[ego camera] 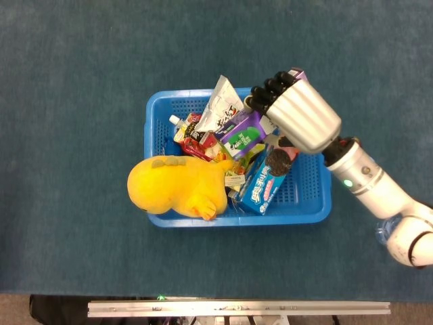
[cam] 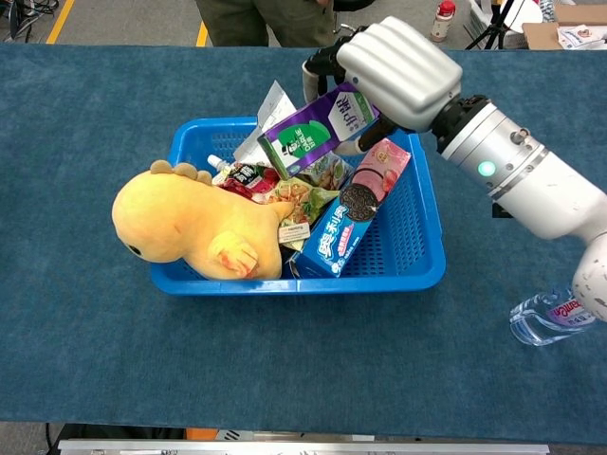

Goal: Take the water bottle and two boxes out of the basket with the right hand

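Risk first: my right hand (cam: 394, 66) grips the purple box (cam: 318, 131) only at its upper end, above the blue basket (cam: 417, 270), so it could pivot loose and drop onto the cookie box (cam: 356, 223). Its long axis slants, lower end toward the yellow plush (cam: 190, 227). The water bottle (cam: 550, 316) stands on the table.
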